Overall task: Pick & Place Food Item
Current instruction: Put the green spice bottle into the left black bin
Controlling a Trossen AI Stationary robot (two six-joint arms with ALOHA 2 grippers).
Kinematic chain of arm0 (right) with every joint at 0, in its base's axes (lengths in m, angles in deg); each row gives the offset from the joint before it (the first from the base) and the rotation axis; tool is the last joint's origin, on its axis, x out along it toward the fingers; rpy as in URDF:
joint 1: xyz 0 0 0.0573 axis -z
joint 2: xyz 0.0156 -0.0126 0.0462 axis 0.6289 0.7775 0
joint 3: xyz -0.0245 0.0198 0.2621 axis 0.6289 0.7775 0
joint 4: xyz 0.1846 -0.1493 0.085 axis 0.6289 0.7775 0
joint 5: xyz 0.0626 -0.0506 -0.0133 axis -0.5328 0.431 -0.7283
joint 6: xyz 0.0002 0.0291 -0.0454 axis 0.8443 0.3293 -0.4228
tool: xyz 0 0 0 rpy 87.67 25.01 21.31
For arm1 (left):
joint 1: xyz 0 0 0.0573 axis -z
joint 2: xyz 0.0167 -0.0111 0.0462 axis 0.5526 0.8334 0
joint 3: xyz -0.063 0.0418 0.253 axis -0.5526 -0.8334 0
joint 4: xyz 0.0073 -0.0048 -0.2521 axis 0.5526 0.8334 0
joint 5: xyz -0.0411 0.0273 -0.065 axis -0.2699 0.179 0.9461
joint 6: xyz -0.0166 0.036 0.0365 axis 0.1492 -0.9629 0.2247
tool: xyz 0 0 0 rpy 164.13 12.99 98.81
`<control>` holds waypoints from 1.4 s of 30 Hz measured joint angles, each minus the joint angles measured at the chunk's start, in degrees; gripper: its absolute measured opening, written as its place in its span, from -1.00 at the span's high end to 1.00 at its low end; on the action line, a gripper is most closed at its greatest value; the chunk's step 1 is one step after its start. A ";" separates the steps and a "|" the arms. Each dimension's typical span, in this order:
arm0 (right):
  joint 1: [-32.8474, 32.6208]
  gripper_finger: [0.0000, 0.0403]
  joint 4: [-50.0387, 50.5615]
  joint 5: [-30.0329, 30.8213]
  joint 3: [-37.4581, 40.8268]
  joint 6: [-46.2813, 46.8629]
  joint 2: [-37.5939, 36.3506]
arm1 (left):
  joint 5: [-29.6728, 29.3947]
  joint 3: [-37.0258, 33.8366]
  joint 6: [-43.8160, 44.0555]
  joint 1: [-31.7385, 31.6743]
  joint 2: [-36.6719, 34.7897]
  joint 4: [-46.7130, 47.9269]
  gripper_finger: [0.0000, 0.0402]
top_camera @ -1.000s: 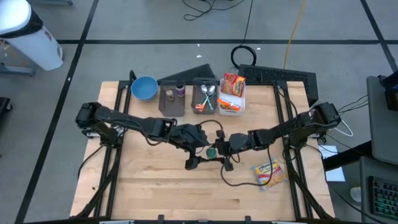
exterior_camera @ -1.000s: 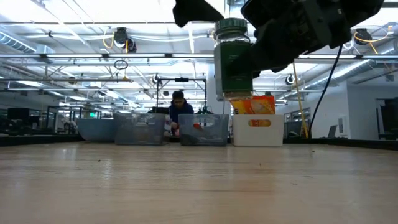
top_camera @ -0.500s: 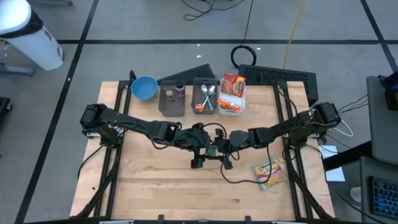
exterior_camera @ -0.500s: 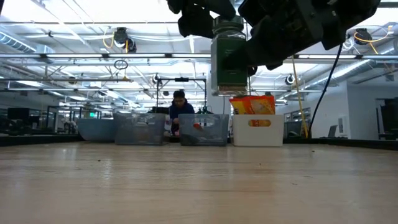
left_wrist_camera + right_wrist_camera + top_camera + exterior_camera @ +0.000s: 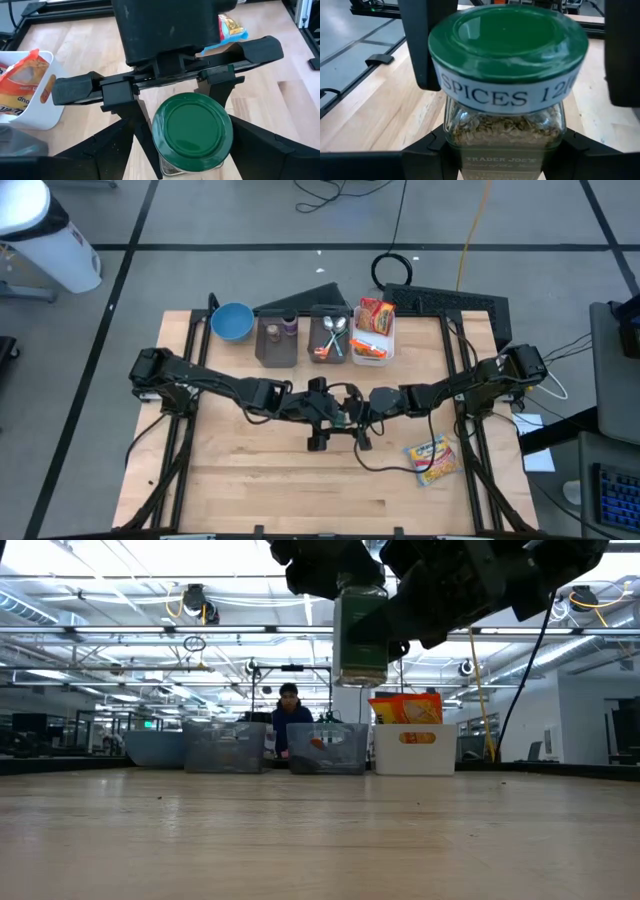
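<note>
We are holding the spice jar (image 5: 505, 95) in the right gripper (image 5: 352, 418) above the bench (image 5: 250, 490), keeping it upright while the left gripper's (image 5: 333, 416) partly open fingers (image 5: 427, 45) are squaring on its green lid (image 5: 192, 125).

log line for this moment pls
stage: handover in air | right tool: shut on spice jar | left tool: closing round jar

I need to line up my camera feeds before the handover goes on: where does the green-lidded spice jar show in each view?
High view: spice jar at table centre, between both grippers, mostly hidden.
Low view: held high above the table, upper middle.
Left wrist view: lid seen from above, lower centre.
Right wrist view: fills the frame.
Shared landmark: the white bin of snack packets, also in the low and left wrist views.
</note>
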 joint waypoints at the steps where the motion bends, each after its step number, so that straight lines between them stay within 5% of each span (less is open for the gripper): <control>1: 0.01 0.04 -0.02 0.00 0.00 0.01 0.00 | -0.08 0.00 -0.10 -0.01 0.00 0.04 -0.49; 15: 0.04 0.04 -0.17 0.16 0.00 0.30 0.00 | 0.16 0.00 -1.31 -0.02 0.00 -0.55 -0.07; 31: -0.02 0.04 -0.08 0.11 0.00 0.24 -0.04 | 1.33 -0.02 -2.64 -0.12 0.00 -1.48 -0.07; 42: -0.11 -0.50 0.25 -1.57 0.00 3.11 -0.04 | 2.55 0.00 -3.51 -0.22 0.00 -1.95 -0.07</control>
